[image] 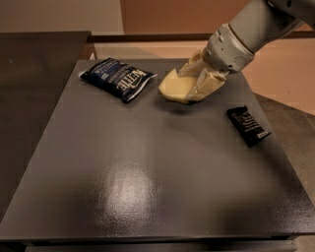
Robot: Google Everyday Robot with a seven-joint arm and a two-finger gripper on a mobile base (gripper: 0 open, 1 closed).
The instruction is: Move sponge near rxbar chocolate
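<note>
Setting read as an indoor robot test station, lab or office sort; could not tell which. Evidence: plain dark grey table (147, 187) carrying a few snack-room items set apart: blue chip bag (118, 78), rxbar chocolate (248, 126), sponge (173, 87). Second dark surface (34, 74) alongside at left. Bare pale wall (59, 15) and tan floor (280, 78) behind. Grey robot arm (246, 34) reached in from upper right, its gripper (194, 88) over the table's far side, clamped on the sponge.

- My arm (261, 22) comes in from the upper right, sloping down to the left.
- My grey wrist (229, 49) tilts downward.
- My gripper (198, 78) hangs in the upper centre of the view, cream fingers (206, 84) clamped on the sponge (173, 88).
</note>
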